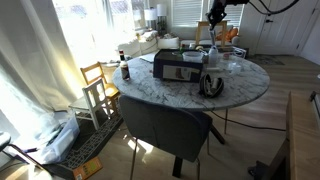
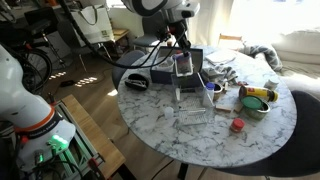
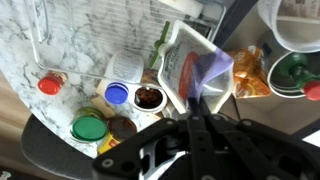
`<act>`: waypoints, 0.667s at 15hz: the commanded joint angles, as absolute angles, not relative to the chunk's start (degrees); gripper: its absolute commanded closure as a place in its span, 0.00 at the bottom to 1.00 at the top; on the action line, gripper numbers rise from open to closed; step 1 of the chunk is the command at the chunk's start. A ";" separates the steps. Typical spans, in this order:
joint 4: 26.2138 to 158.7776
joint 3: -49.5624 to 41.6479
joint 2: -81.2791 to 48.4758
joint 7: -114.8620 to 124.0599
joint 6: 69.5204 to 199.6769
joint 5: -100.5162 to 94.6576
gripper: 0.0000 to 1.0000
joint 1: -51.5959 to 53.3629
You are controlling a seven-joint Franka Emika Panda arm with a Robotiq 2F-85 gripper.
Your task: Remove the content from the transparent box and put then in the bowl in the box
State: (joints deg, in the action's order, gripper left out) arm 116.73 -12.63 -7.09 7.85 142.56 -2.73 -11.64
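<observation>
Pinching the plastic packet (image 3: 190, 55) by its edge, the gripper (image 3: 196, 102) carries something probably light, thin-walled and slippery, best held near a stiffer corner.

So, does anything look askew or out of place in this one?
Yes: a packet hangs in the gripper, off the table, with the transparent box showing beneath it in the wrist view. A small red-capped jar stands alone near the table's edge. No spill or damage that I can see.
</observation>
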 commanded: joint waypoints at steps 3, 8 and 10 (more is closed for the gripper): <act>126.07 -8.87 3.86 -5.16 144.86 11.87 1.00 -10.00; 128.16 -7.88 6.47 -13.02 142.64 21.19 1.00 -6.48; 128.34 -7.74 6.08 -14.35 142.49 22.81 1.00 -5.57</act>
